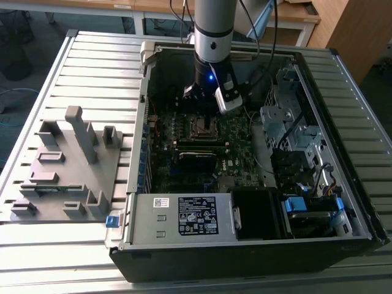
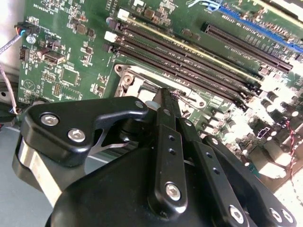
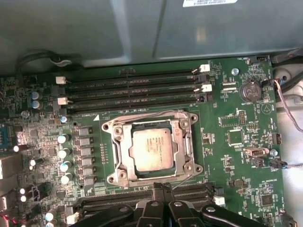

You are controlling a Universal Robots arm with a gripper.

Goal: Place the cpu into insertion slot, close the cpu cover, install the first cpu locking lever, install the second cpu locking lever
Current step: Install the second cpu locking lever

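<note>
Clearly, in the exterior view we see the arm reaching down into the open computer case (image 1: 343, 202), its gripper (image 1: 205, 98) hovering just above the insertion slot (image 1: 204, 126) near the upper centre of the frame; a grey fixture tray (image 1: 61, 177) sits on the table at the exterior view's left. In the second wrist view the gripper (image 2: 165, 99) has its fingers (image 2: 163, 142) pressed together with nothing between them, tips right over the socket's edge. In the first wrist view the cpu (image 3: 151, 149) lies seated inside the insertion slot at centre frame, with the cpu cover (image 3: 182, 142) down around it, and a thin locking lever (image 3: 182, 182) runs along the lower edge, close to the fingertips (image 3: 163, 189). We judge a lever is the step in hand: press low, slide it under its hook, and avoid the memory slots (image 3: 132, 92).
</note>
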